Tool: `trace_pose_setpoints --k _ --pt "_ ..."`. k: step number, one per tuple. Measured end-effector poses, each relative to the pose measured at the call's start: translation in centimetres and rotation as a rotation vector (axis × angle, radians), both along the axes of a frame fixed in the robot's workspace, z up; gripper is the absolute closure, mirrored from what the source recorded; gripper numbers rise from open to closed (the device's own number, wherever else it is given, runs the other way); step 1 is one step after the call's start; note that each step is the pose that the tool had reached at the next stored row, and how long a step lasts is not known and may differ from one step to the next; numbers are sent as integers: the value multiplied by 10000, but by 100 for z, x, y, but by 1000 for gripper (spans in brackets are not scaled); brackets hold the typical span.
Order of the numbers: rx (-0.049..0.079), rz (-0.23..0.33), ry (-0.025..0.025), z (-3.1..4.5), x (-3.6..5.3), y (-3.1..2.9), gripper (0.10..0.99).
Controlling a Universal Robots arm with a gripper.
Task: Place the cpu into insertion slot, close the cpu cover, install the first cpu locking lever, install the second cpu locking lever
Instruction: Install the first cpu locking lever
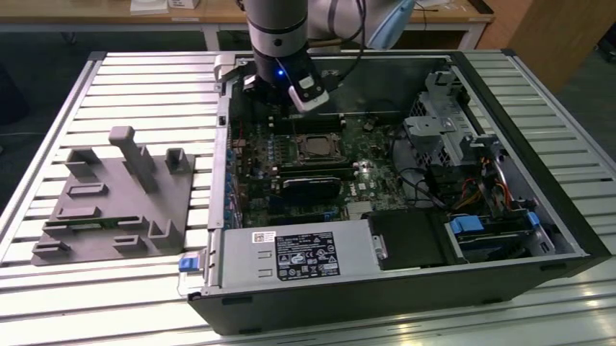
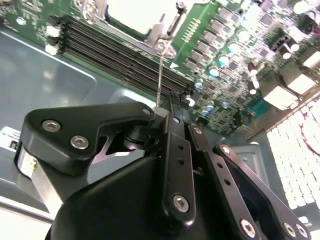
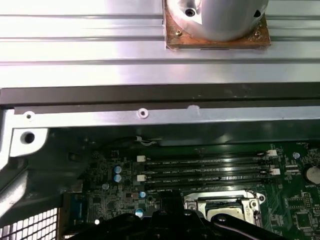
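- One end effector [image 2: 167, 102] hangs inside the open computer case [image 1: 385, 299], low over the motherboard [image 1: 371, 169] beside the socket.
- In the second wrist view its fingers sit narrow, tips nearly together. One thin wire locking lever [image 2: 159, 75] runs from the socket edge to the tips and touches them; can't tell if it is clamped.
- One cpu [image 1: 315, 148] lies flat in the socket, pale top up, near the board's middle.
- One cpu cover [image 3: 200, 203], a silver frame, lies flat around the cpu.
- Four long black memory slots [image 3: 207, 170] run just beside the socket, between it and the case wall.
- One black card with a grey stripe [image 1: 313, 180] sits on the socket's other side.
- One grey moulded fixture [image 1: 115, 202] rests on the slatted metal desk [image 1: 144, 86], at the exterior view's left of the case and apart from it.
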State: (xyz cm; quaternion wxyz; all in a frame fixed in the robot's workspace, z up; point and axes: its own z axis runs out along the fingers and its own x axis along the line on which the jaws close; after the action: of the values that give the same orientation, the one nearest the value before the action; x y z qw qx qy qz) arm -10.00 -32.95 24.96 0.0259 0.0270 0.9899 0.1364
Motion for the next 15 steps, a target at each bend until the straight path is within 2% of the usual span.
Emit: trace_pose_setpoints --k 10,13,15 --pt "-8 0 0 -14 292 1 980" --pt "-40 -1 -2 -15 323 2 980" --pt "-124 -1 -7 -15 323 2 980"
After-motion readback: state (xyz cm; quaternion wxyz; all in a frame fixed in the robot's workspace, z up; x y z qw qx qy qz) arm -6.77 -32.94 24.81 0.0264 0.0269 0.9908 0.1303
